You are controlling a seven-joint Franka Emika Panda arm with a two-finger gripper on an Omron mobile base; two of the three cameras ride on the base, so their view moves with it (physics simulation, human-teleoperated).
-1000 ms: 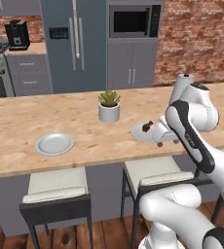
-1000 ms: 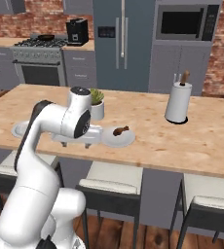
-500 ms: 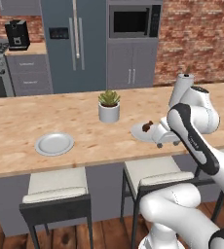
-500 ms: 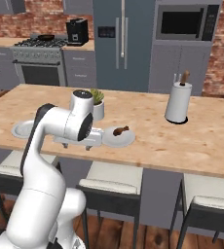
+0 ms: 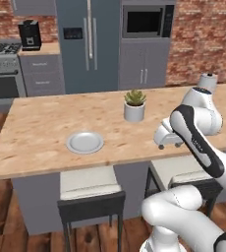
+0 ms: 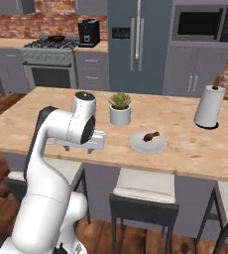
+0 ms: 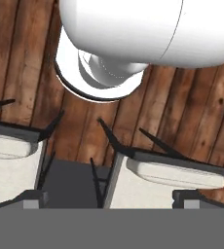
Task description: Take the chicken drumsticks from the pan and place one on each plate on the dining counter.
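Note:
One chicken drumstick (image 6: 150, 135) lies on a light-grey plate (image 6: 158, 145) on the dining counter (image 6: 185, 158), to the right of the potted plant. The other plate (image 5: 85, 142) sits bare further left on the counter (image 5: 36, 142). My gripper (image 6: 81, 148) (image 5: 165, 143) hangs at the counter's front edge between the two plates, pointing down at the floor. It is open and holds nothing; in the hand view the gripper (image 7: 111, 202) looks onto stools and wooden floor. A dark pan (image 6: 56, 37) rests on the stove at the back left, too small to see inside.
A potted plant (image 5: 134, 106) stands mid-counter. A paper towel roll (image 6: 208, 106) stands at the counter's right. White-cushioned stools (image 5: 90, 184) (image 6: 143, 191) line the near side. Behind are the stove (image 6: 51, 59), a coffee machine (image 6: 88, 32) and the fridge (image 5: 88, 44).
The whole scene has shifted right in both base views, so the base has driven left. The hand has moved left with the base, away from the plate with the drumstick.

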